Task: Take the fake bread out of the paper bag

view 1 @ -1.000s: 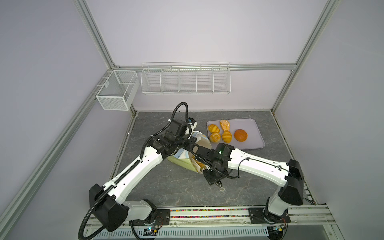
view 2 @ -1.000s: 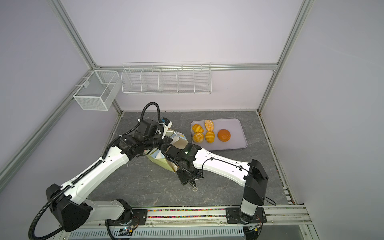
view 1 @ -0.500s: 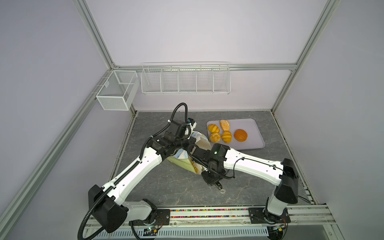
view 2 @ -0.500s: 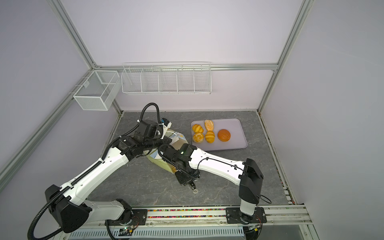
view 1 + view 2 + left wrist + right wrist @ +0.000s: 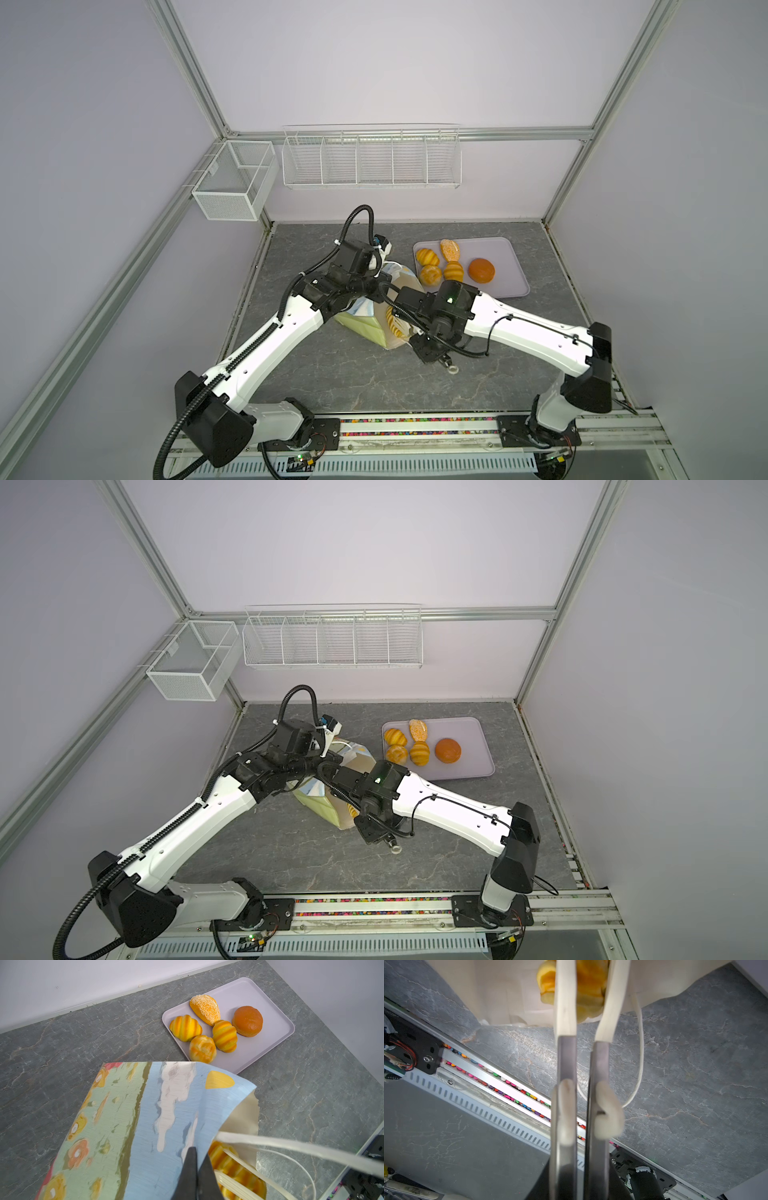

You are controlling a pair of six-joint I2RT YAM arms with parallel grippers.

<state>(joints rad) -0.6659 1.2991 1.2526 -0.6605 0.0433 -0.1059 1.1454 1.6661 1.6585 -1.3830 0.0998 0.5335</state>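
Jaws of the left gripper (image 5: 197, 1154) are pressing tightly together on the upper rim of the paper bag (image 5: 145, 1118). They are pinching the edge of its printed face, where blue sky, white cloud and orange flowers are showing.

In both top views the bag (image 5: 359, 329) (image 5: 318, 808) is lying on its side near the middle of the grey stone-patterned table (image 5: 332, 374). The left arm is reaching over it from the left, and its open mouth is facing the right arm.

Inside that mouth a long striped loaf (image 5: 230, 1165) is lying against the white lining, and its end is peeking out in both top views (image 5: 392, 325) (image 5: 352, 810). The bag's white cord handles (image 5: 301, 1147) are trailing from the rim, one thin loop lying on the table.

Jaws of the right gripper (image 5: 584, 974) are standing close together. Its cream-coloured fingertips (image 5: 564, 1001) are squeezing that loaf (image 5: 588, 991) from either side, right at the bag's mouth.

Further right, just beside the bag, a lilac tray (image 5: 509, 266) is sitting flat on the table, carrying five pieces of the fake bread. Going across it:
- A ridged roll (image 5: 428, 257) and a scored bun (image 5: 430, 274) are sitting at the left end.
- Next, a crumb-topped oval (image 5: 450, 248) is lying with a second ridged roll (image 5: 453, 271) just in front of it.
- A smooth round bun (image 5: 481, 270) is resting slightly apart to their right.
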